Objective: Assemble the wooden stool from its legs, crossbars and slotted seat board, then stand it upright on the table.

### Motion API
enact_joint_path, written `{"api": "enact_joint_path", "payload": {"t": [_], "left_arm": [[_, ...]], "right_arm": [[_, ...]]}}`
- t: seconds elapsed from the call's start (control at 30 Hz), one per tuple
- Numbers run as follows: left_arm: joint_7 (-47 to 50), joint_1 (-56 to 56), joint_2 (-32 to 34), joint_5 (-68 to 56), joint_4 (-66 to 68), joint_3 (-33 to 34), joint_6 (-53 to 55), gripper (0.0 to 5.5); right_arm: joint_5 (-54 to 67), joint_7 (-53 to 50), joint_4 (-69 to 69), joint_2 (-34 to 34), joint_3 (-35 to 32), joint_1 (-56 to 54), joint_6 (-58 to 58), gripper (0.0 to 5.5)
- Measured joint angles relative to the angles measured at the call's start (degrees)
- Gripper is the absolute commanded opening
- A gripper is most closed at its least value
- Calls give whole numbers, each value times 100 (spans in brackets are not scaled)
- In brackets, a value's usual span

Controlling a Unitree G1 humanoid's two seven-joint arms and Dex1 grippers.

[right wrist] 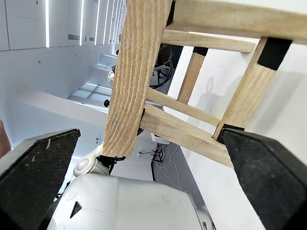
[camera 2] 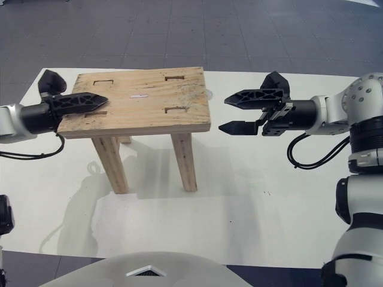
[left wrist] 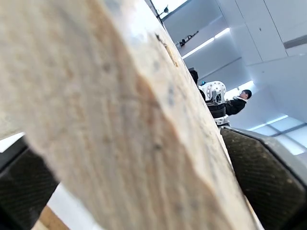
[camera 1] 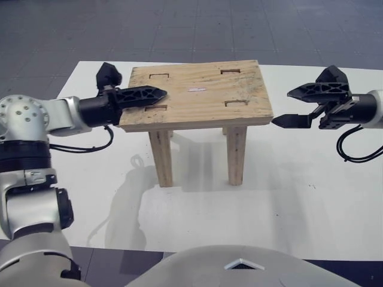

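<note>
The wooden stool stands upright on the white table [camera 1: 281, 203], its slotted seat board [camera 1: 197, 92] on top and its legs [camera 1: 161, 158] beneath. My left gripper [camera 1: 152, 98] is shut on the seat board's left edge, one finger on top and one underneath. The left wrist view has that board edge [left wrist: 144, 143] clamped between the two fingers [left wrist: 268, 177]. My right gripper [camera 2: 223, 113] is open, level with the seat, a short gap to the right of the board and touching nothing. In the right wrist view the crossbars [right wrist: 182, 129] join the legs [right wrist: 129, 81] under the seat.
The table's front edge [camera 1: 179, 248] lies close to me, with bare white surface in front of and to the right of the stool. Dark tiled floor [camera 1: 239, 30] lies beyond the far edge.
</note>
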Motion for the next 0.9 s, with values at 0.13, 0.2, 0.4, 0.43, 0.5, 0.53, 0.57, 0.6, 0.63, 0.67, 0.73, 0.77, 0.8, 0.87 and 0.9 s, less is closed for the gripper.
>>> {"api": "enact_joint_path", "payload": {"t": [0.13,0.2,0.4,0.43,0.5,0.53,0.57,0.6,0.63,0.67,0.73,0.77,0.8,0.87,0.9], "left_arm": [[-97,-363,-453,407,196,-66,-6,548],[-248,-428,-440,554,262,-25,11,548],[-572,-798,-241,679,620,374,314,548],[-597,-852,-239,699,697,434,418,548],[-693,-863,-209,764,718,446,500,548],[-723,-862,-180,784,703,446,541,548],[-774,-846,-122,798,674,446,617,548],[-848,-807,-58,829,617,446,675,548],[-923,-747,29,843,568,446,689,548],[-978,-682,99,857,514,444,705,548],[-1116,-440,260,950,471,431,748,548],[-1156,-375,306,973,476,429,766,548],[-1196,-346,330,1023,486,428,785,548],[-1253,-339,332,1105,480,417,784,548],[-1279,-315,341,1124,473,406,783,548]], "right_arm": [[-5,-2,-7,65,0,2,0,550],[-8,-2,-7,65,-2,2,0,550],[-58,-26,-7,78,-141,99,0,550],[-72,-46,-8,93,-155,127,0,550],[-99,-64,-8,134,-163,202,0,550],[-101,-66,-8,144,-165,212,0,550],[-103,-66,-9,149,-176,214,0,550],[-105,-67,-15,150,-184,215,0,550],[-107,-69,-16,151,-187,219,0,550],[-113,-69,-20,151,-188,220,0,550],[-176,-69,-22,151,-190,221,0,550],[-196,-69,-22,151,-190,221,0,550],[-204,-69,-23,151,-191,222,0,550],[-211,-69,-23,151,-200,223,0,550],[-212,-69,-24,151,-210,224,0,550]]}}
